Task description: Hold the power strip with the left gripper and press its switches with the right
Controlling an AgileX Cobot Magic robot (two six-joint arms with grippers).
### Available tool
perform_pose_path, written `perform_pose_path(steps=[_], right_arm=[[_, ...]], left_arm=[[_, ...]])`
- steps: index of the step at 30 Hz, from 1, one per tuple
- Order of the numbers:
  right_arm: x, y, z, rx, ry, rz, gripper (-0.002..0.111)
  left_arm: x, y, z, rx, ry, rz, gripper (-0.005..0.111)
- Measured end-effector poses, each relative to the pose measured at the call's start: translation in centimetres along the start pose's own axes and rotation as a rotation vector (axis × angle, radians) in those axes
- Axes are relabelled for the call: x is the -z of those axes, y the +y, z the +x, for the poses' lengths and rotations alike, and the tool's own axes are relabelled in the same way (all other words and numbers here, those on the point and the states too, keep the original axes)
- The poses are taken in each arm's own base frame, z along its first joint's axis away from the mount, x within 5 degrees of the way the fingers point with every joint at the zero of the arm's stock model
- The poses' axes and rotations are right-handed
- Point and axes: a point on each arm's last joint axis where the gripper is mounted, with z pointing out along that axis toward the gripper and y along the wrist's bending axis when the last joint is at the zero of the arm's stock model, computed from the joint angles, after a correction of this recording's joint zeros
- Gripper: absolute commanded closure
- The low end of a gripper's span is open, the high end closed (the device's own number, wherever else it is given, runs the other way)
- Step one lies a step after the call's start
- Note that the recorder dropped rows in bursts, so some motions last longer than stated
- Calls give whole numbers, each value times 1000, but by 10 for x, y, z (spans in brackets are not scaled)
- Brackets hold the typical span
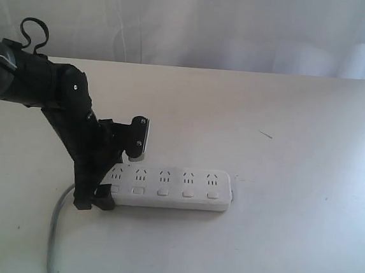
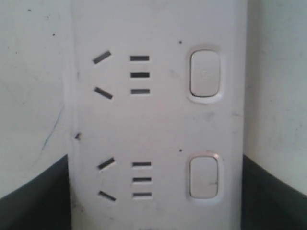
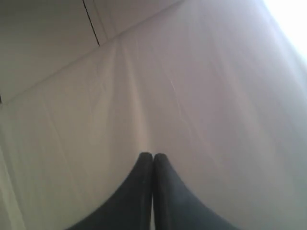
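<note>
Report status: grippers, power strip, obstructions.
Left gripper clamped on power strip, cord end. Right gripper shut, away from strip. Switches uncovered, nothing blocking.

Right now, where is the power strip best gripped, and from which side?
Grip the power strip at the end by its cord, from above, across its width: it lies flat, its long edges are straight and parallel, and most switches are left free.

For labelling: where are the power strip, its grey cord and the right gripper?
power strip (image 1: 175, 184), exterior view, top face, mid-length
grey cord (image 1: 57, 221), exterior view, mid-stretch
right gripper (image 3: 152, 160), right wrist view, between its fingertips
</note>
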Motion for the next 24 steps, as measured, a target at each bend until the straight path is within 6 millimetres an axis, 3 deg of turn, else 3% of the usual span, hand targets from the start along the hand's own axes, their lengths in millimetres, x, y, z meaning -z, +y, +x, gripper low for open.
perform_pose_path(steps=[7,12,18,24], right_arm=[[0,6,-7,-136,-74,-68,108],[-9,42,-20,141,39,-312,108],[-48,77,-33,265,323,-525,108],[-93,83,-13,258,656,-663,108]], left_arm=[[0,0,0,-2,0,0,107],[0,0,0,-9,-1,0,107],[0,-2,0,-5,0,21,107],[-1,-6,0,3,4,63,107]])
